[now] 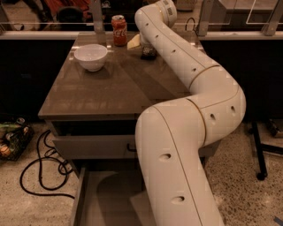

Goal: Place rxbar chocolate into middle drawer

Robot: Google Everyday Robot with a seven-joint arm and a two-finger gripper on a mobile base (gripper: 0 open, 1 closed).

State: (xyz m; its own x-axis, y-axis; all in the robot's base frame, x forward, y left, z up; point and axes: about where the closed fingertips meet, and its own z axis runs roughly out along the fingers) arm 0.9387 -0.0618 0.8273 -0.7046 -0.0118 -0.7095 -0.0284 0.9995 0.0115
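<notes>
This looks like an office break area used as a robot test space, not a home. A grey-brown counter (101,92) stands on a speckled terrazzo floor (247,176), backed by glass panels (230,13) in metal posts. A loose black cable (40,176) lies on the floor, beside what may be a basket of snacks (13,141). Only a white bowl (90,56) and a soda can (118,30) hint at a kitchen. The gripper is partly in sight at the arm's (185,132) far end, at the counter's back edge.
</notes>
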